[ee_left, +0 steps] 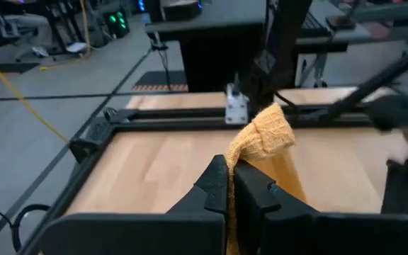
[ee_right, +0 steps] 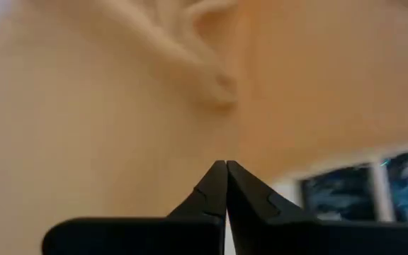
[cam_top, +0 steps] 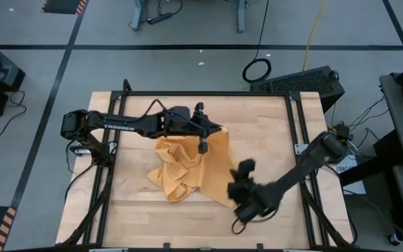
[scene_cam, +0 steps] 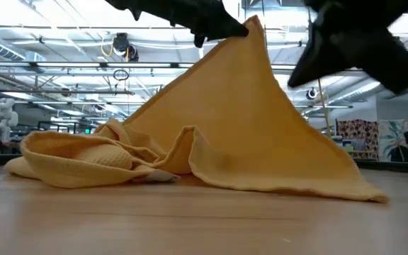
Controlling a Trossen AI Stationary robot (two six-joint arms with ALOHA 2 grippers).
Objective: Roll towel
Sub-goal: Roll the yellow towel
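Pinching one corner of the mustard-yellow towel (cam_top: 187, 164) between closed fingers, the left hand (ee_left: 230, 185) holds it high above the wooden worktop (cam_top: 271, 126), so the cloth hangs in a tent with the rest crumpled mid-table. The right hand (ee_right: 226, 185), fingers shut and holding nothing visible, hovers just beside the towel's near-right edge. Rolling has not begun; the cloth likely needs spreading flat first. The right hand's contact with the fabric is hard to judge.
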